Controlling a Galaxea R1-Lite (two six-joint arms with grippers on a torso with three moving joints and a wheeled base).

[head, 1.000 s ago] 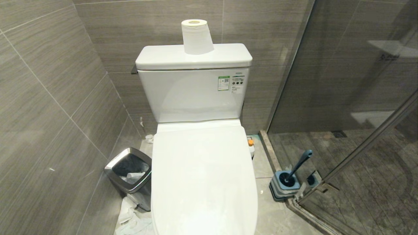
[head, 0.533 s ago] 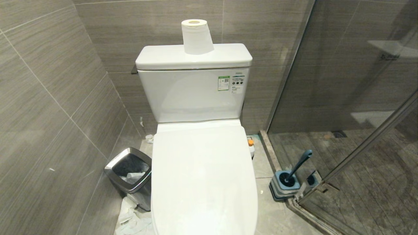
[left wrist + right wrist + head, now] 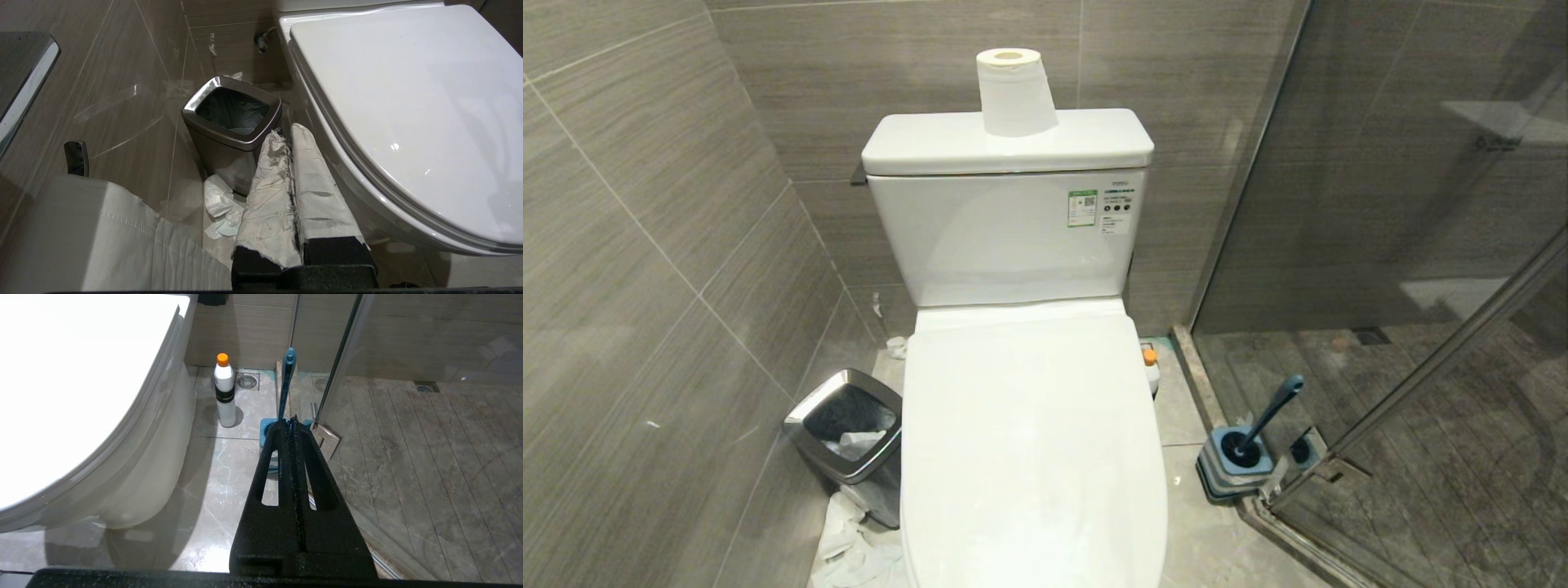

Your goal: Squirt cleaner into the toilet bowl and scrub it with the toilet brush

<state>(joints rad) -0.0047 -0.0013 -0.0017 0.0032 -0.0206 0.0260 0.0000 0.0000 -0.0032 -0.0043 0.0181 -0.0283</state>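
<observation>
The white toilet stands in front of me with its lid down, so the bowl is hidden. The cleaner, a small white bottle with an orange cap, stands on the floor to the right of the toilet. Further right, the teal toilet brush leans in its square holder by the glass door. Neither arm shows in the head view. My left gripper, its fingers wrapped in white tape, is shut and empty beside the toilet's left flank. My right gripper is shut and empty, low over the floor short of the holder.
A steel-rimmed waste bin stands left of the toilet with crumpled tissue on the floor beside it. A paper roll sits on the cistern. A glass shower screen and its hinge bound the right side.
</observation>
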